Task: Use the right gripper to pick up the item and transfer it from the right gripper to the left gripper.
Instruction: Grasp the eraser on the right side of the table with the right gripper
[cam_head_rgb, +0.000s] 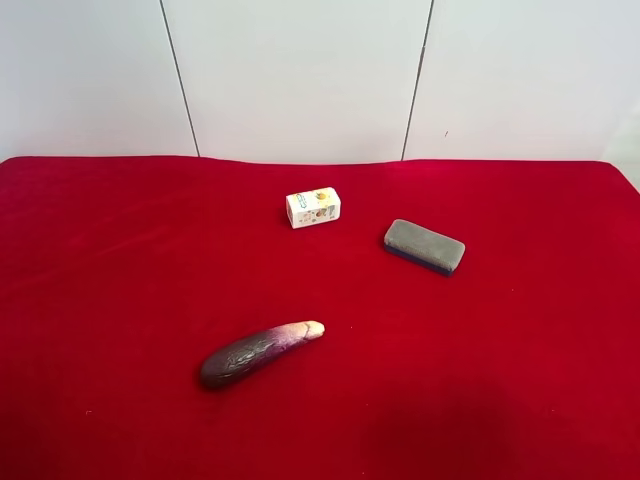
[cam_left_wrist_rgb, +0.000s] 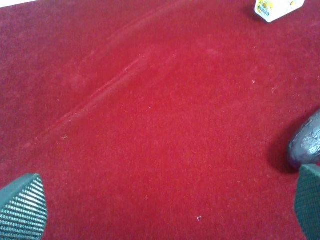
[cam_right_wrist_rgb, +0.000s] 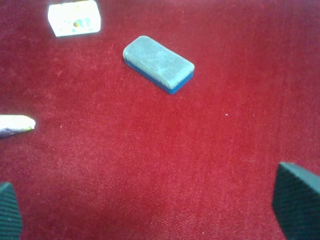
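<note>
Nothing is done: from high, the flat grey felt pad on a blue base (cam_head_rgb: 424, 246) lies untouched on red cloth (cam_head_rgb: 120, 300). Right wrist view: my right pincer (cam_right_wrist_rgb: 152, 210) gapes empty, short of it. Left wrist view: my left pincer (cam_left_wrist_rgb: 165, 205) gapes empty; grasp and handover remain.

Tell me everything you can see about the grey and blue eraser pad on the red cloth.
The pad is a flat rounded rectangle with a fuzzy grey felt-like top over a thin blue base. It lies flat, grey side up, set diagonally on the red cloth, apart from the white carton. Only the cloth touches it.
</note>
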